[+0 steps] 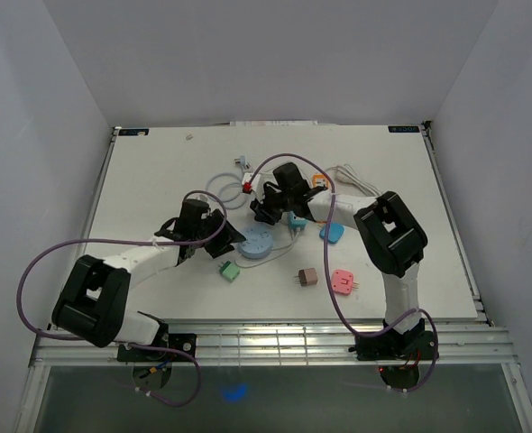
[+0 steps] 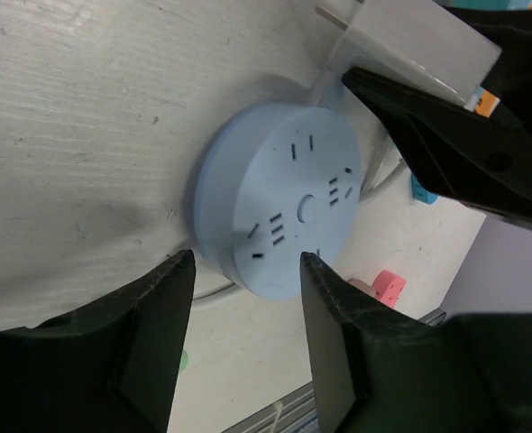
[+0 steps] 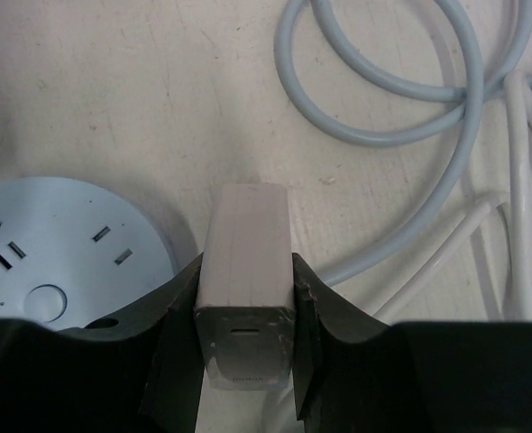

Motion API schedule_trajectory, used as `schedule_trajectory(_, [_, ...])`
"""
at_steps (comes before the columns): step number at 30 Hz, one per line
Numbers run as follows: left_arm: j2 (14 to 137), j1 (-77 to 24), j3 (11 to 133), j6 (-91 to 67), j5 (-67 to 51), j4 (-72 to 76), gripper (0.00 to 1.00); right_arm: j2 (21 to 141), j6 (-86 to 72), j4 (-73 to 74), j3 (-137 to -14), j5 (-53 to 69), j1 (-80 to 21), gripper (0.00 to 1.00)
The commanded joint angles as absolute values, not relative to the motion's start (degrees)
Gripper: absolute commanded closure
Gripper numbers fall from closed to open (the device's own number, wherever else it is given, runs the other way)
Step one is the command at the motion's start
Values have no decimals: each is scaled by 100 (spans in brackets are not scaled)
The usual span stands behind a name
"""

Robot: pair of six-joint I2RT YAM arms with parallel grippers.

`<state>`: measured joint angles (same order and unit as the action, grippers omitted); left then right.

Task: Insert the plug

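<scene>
Right wrist view: the white rectangular plastic plug (image 3: 246, 225) is pinched between the jaws of the right end effector (image 3: 246, 302), just beside the rim of the round pale-blue socket disc (image 3: 59, 244) on the white tabletop (image 3: 113, 90). The left end effector (image 2: 245, 307) has its jaws spread, flanking the disc's near edge. A looped pale-blue cable (image 3: 383, 99) lies beyond the plug. A green adapter (image 1: 229, 270), a brown adapter (image 1: 307, 278) and a pink adapter (image 1: 343, 281) lie nearer the arm bases.

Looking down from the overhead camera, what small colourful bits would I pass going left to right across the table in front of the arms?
green plug → round blue socket → brown plug → pink plug
</scene>
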<state>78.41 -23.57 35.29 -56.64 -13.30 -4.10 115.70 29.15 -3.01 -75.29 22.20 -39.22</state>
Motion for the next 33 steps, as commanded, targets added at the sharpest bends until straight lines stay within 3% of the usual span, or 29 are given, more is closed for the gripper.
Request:
schedule_trajectory(1, [7997,-2399,3551,-5642,-1125,-273,41,11084,2602,-632,-7339,2224,-3999,92])
schedule_trajectory(12, [7885,-2399,3542,-5555,-1028,-237,43,10337,2153,-1011,-6820,2127,-4061,92])
schedule_trajectory(17, [7541,-2399,3630,-5221,-1178,-483,21,10011,2645,-458,-7075,2181,-4052,92])
schedule_trajectory(21, [7453,-2399,3551,-5098,-1283,-352,11,9880,2568,70,-7242,1925,-4008,92])
schedule_trajectory(28, [8023,-1936,4025,-4571,-1843,-203,11,9273,1189,386,-6785,1172,-3982,92])
schedule_trajectory(33, [8156,-1714,4096,-4307,-2750,308,13,9369,415,1483,-7381,345,-3973,92])
